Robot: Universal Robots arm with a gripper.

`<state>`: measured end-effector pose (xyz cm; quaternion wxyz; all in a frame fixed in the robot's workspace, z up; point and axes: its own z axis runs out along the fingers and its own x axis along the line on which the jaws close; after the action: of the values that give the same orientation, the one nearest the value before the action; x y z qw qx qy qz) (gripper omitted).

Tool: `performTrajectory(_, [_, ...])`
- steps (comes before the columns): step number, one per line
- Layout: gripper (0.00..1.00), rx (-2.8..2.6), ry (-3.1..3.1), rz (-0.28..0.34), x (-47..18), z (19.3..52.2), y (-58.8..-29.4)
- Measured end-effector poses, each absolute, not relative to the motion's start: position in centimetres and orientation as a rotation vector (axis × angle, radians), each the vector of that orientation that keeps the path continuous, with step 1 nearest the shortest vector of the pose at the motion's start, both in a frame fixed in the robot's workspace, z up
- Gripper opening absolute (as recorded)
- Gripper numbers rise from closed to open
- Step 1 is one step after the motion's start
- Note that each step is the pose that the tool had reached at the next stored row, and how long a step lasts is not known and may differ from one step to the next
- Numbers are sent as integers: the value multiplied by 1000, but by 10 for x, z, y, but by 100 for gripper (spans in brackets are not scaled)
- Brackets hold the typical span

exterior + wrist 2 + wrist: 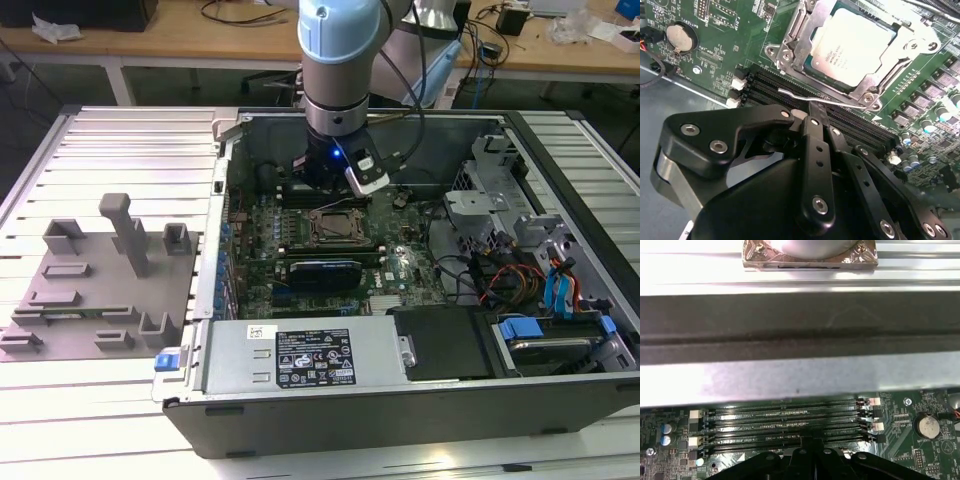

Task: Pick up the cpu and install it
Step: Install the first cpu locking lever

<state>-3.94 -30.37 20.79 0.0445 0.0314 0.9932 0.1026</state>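
The cpu (pixel 854 44), a pale silvery square chip, lies flat in its socket frame (pixel 790 37) on the green motherboard, with the metal bracket around it. A thin wire lever (pixel 820 99) runs along the socket's near edge. My gripper (pixel 812 111) is shut with nothing between its fingers, and its tip sits right at that lever, just short of the cpu. In the exterior view the gripper (pixel 325 185) hangs inside the open computer case, just behind the socket (pixel 335 226). The black fingers (pixel 812 447) show over the memory slots in the first wrist view.
Empty memory slots (pixel 785 422) lie under the gripper, close to the case wall (pixel 800 340). A coin battery (pixel 679 37) sits on the board. A black expansion card (pixel 320 272), the power supply (pixel 300 355) and a drive cage with cables (pixel 540 290) crowd the case. A grey fixture (pixel 100 285) lies outside.
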Motion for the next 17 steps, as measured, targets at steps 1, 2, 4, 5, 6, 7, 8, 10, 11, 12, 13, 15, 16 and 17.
performTrajectory(1, [11,96,3035,313,-39,208,-304])
performTrajectory(2, [11,96,3035,313,-39,208,-304])
performTrajectory(4, [11,96,3035,314,-39,212,-304])
performTrajectory(5, [11,96,3035,313,-39,214,-304])
performTrajectory(6, [11,96,3035,313,-39,219,-304])
performTrajectory(7, [11,96,3035,313,-39,222,-304])
performTrajectory(8, [11,96,3035,313,-39,225,-304])
performTrajectory(10, [11,96,3035,313,-39,233,-304])
performTrajectory(11, [11,96,3035,312,-39,237,-304])
performTrajectory(12, [11,96,3035,313,-39,238,-304])
performTrajectory(13, [11,96,3034,313,-40,239,-304])
performTrajectory(15, [11,95,3026,313,-40,240,-304])
performTrajectory(16, [11,93,3018,312,-40,238,-305])
performTrajectory(17, [11,92,3013,312,-40,235,-307])
